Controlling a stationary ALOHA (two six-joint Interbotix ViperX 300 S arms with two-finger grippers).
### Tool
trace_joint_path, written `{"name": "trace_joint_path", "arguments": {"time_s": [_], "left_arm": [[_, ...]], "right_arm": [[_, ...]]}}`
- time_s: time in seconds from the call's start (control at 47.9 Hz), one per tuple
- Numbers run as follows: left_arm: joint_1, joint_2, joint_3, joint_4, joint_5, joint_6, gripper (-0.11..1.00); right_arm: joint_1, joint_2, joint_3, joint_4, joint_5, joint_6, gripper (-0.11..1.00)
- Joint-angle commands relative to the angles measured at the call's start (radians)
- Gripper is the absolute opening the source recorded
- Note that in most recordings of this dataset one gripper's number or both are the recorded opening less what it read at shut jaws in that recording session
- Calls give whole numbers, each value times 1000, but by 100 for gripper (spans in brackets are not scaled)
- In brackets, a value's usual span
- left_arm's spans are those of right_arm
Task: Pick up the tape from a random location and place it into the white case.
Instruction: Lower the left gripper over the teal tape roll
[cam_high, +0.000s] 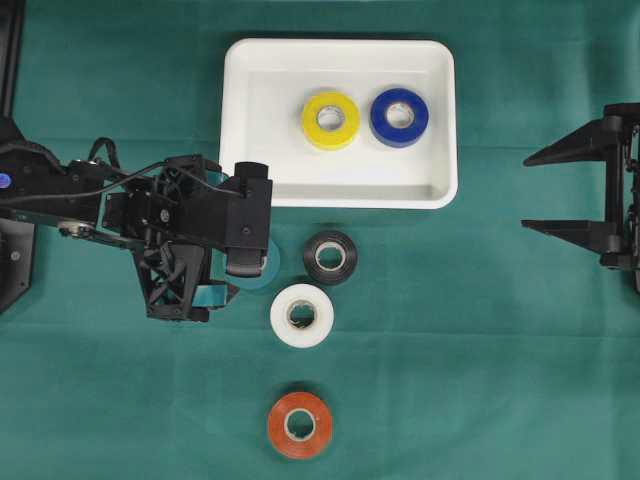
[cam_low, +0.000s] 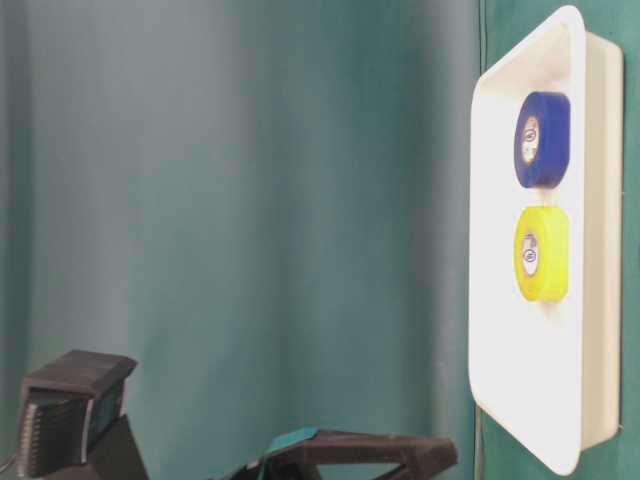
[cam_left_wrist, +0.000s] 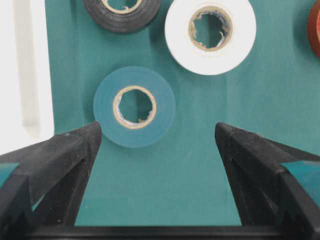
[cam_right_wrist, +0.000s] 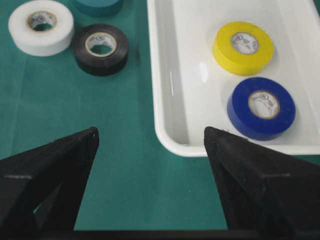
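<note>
Two rolls already lay in the white case (cam_high: 250, 120); the left gripper (cam_left_wrist: 157, 140) hung spread wide above the teal tape (cam_left_wrist: 134, 106), the right gripper (cam_right_wrist: 150, 145) idle and agape. The smooth teal ring blended into the matte cloth (cam_left_wrist: 200, 175), so one finger might land on its rim or nudge the glossy black roll (cam_left_wrist: 121, 12).

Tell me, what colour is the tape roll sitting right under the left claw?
Teal, almost matching the cloth. The tape roll shows best in the left wrist view.

Teal tape (cam_left_wrist: 134, 106) flat on cloth beside white case (cam_high: 245, 120) holding 2 rolls.
</note>
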Motion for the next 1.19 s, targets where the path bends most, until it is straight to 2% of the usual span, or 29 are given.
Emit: {"name": "trace_joint_path", "arguments": {"time_s": [0.0, 0.23, 0.731, 1.169], "left_arm": [[2, 3, -6, 2, -17, 2, 98], [2, 67, 6, 0, -49, 2, 98], [3, 166, 77, 2, -213, 2, 98], [5, 288, 83, 2, -282, 3, 98]], "right_arm": [[0, 6, -18, 2, -3, 0, 84], [0, 11, -18, 2, -5, 0, 84], [0, 18, -17, 2, -5, 0, 84], [2, 20, -17, 0, -3, 0, 84]]}}
